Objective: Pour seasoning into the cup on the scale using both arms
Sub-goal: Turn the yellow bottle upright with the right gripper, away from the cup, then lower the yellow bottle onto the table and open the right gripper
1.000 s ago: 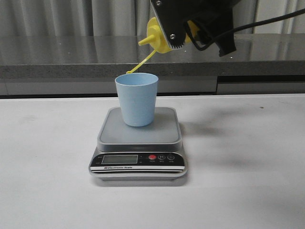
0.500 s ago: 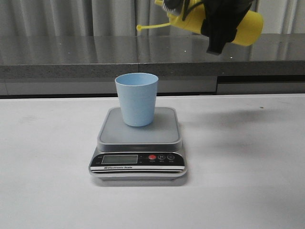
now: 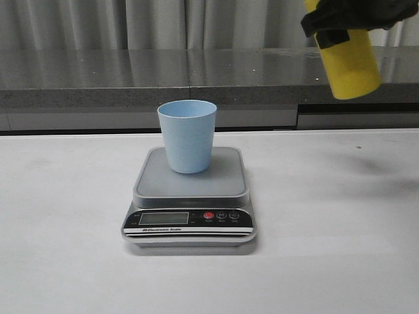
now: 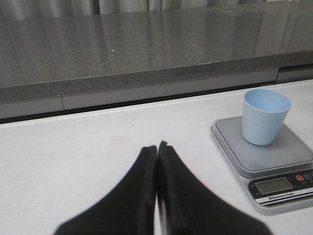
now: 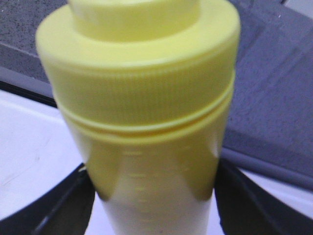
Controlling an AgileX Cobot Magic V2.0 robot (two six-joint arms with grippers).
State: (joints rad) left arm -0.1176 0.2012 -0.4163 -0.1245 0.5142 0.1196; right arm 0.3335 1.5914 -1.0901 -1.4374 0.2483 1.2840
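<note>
The pale blue cup (image 3: 187, 135) stands upright on the silver-grey scale (image 3: 190, 196) in the middle of the table; both also show in the left wrist view, the cup (image 4: 264, 115) on the scale (image 4: 274, 161). My right gripper (image 3: 350, 16) is shut on the yellow seasoning bottle (image 3: 351, 62), held nearly upright high at the top right, well to the right of the cup. The bottle (image 5: 142, 98) fills the right wrist view, with black fingers (image 5: 63, 205) on both sides. Its nozzle tip is out of view. My left gripper (image 4: 157, 147) is shut and empty, high over the table left of the scale.
A dark grey stone ledge (image 3: 98, 78) runs along the back of the white table (image 3: 327, 248), with grey curtains behind it. The scale's black panel has an LCD (image 3: 163, 218) and a red button (image 3: 209, 215).
My right gripper has swung the bottle from tilted, nozzle over the cup, back to nearly upright and moved it right. The cup and scale have not moved.
</note>
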